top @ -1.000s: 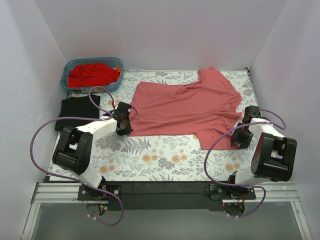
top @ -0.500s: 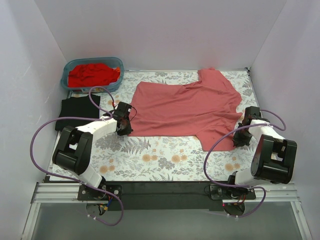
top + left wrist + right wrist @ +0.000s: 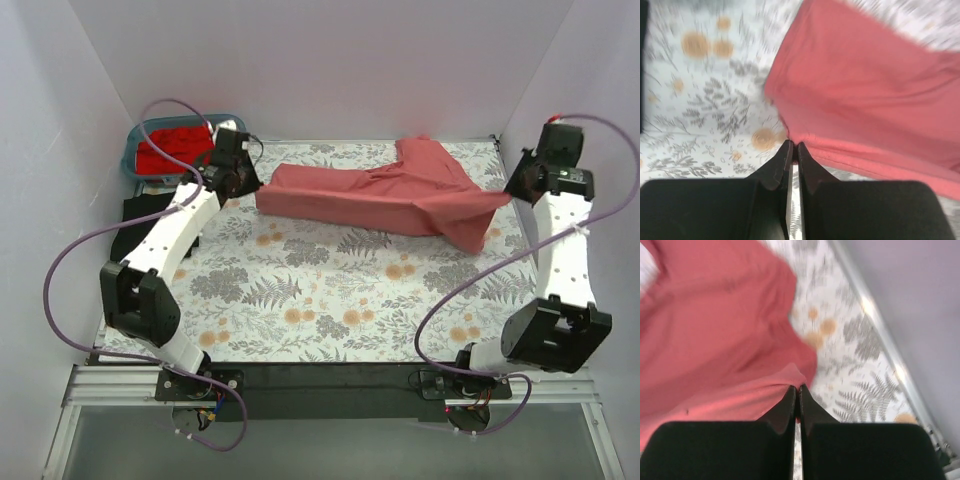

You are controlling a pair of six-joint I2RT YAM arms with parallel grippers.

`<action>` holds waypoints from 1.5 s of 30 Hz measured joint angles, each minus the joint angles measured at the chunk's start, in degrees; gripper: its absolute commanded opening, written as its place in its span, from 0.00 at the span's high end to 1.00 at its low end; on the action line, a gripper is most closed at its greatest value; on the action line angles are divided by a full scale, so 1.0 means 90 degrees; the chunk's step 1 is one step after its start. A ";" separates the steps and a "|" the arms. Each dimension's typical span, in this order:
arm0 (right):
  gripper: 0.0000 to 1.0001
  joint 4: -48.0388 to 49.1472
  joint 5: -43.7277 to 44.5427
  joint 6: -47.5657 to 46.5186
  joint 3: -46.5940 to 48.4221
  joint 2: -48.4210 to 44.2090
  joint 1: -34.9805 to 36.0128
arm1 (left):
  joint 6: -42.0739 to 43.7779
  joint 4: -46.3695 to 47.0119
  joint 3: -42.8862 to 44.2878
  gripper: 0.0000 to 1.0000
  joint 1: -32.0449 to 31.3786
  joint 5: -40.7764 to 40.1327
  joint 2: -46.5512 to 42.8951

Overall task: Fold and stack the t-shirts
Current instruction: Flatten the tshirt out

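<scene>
Blue bin [image 3: 130, 162] holding red t-shirts [image 3: 172, 148] sits just left of the left gripper [image 3: 244, 184]. Black t-shirt [image 3: 138, 208] lies flat further left and nearer the arm bases, partly under the arm. Left gripper's jaws are pinched narrow on the left corner of the salmon-pink t-shirt [image 3: 370, 192], and the wrist view shows the hem caught at the tips. The shirt stretches between both grippers, doubled over itself above the floral table cover [image 3: 330, 290]. Right gripper [image 3: 516, 189] is clamped tight on the shirt's right edge, with loose cloth hanging just left of it.
</scene>
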 measured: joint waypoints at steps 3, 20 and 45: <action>0.99 -0.0291 0.0204 -0.0073 0.1365 -0.0403 0.0000 | 0.0102 -0.0503 0.1353 1.00 -0.0027 -0.0192 -0.0325; 0.99 -0.0374 0.2035 -0.1273 0.4818 -0.3240 0.1307 | 0.0658 -0.0357 0.3626 1.00 -0.0206 -0.0517 -0.4299; 0.99 0.3169 0.1421 -0.2965 0.1455 0.2402 0.2084 | 0.1661 0.1569 0.2426 1.00 0.0809 -0.0500 0.2919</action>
